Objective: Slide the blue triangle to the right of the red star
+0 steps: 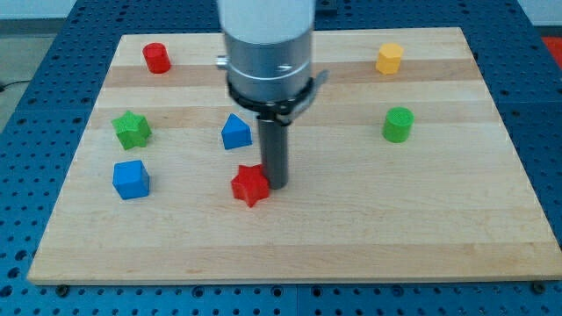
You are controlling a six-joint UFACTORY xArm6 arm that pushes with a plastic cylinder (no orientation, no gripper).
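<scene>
The blue triangle (235, 132) lies left of the board's centre. The red star (250, 185) lies just below it, slightly to the view's right. My tip (277, 183) rests on the board right beside the red star's right edge, touching or nearly touching it. The tip is below and to the right of the blue triangle, a short gap away. The arm's grey body hides the board above the rod.
A red cylinder (157, 58) sits at the top left, a green star (132, 130) and a blue cube (131, 179) at the left. A yellow block (389, 59) and a green cylinder (398, 125) sit at the right. The wooden board (369, 228) has edges all round.
</scene>
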